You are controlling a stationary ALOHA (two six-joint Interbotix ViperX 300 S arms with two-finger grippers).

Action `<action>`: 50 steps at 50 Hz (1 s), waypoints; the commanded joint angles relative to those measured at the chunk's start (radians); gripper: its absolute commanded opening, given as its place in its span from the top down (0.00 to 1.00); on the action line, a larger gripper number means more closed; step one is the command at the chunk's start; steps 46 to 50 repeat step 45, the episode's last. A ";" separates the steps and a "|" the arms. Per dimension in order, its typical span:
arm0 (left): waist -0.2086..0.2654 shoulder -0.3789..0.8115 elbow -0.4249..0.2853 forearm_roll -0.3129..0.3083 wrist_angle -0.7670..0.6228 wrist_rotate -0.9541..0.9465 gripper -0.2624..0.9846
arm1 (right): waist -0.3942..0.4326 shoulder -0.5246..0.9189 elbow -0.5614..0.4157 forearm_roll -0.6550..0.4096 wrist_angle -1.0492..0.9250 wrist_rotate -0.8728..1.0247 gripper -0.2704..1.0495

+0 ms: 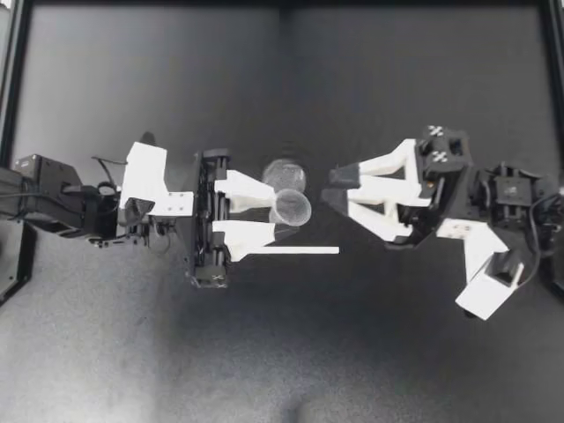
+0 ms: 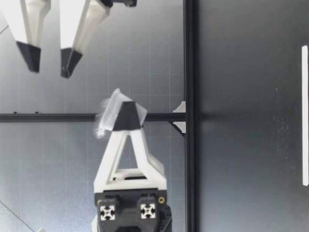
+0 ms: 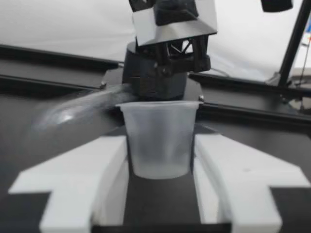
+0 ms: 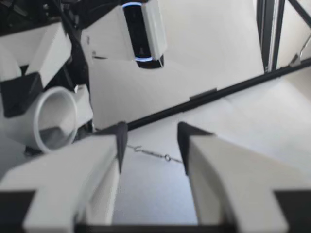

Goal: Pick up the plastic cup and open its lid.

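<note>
Dark matte desk point(image 1: 132, 352) inside a black frame, with two arms reaching in over it, one from each side. Counted: one plastic cup point(image 1: 293, 210), one thin white strip point(image 1: 300, 250) lying flat on the desk, one blurred translucent round shape point(image 1: 284, 174) just beside the cup, and two grippers of two fingers each. Left gripper point(image 1: 271, 213) clamped on the cup, white fingers point(image 1: 242, 187) pressing its wall from two sides, plainest in the left wrist view. Cup held in the air between the two grippers, well above the desk in the low view, and close to the white strip as seen from above. Long axis standing roughly upright, across the left gripper's reach: base down toward the desk, mouth facing up. Rim seen as a ring from above, and as an open, hollow ring in the right wrist view. Right gripper near the cup's mouth but apart from it, fingers point(image 4: 228, 184) parted and touching nothing. Blurred shape smeared into a pale streak beside the cup in the left wrist view; cannot tell whether it is the lid.
</note>
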 commanded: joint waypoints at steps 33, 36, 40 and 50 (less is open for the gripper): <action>0.000 -0.109 0.049 0.043 -0.020 0.103 0.66 | 0.048 -0.006 -0.043 0.026 0.176 1.077 0.44; 0.000 -0.118 0.058 0.043 -0.034 0.106 0.66 | 0.048 -0.008 -0.038 0.025 0.176 1.108 0.44; 0.000 -0.129 0.067 0.043 -0.054 0.107 0.66 | 0.048 -0.008 -0.037 0.025 0.176 1.143 0.45; 0.002 -0.133 0.074 0.043 -0.055 0.107 0.66 | 0.048 -0.006 -0.037 0.025 0.179 1.167 0.46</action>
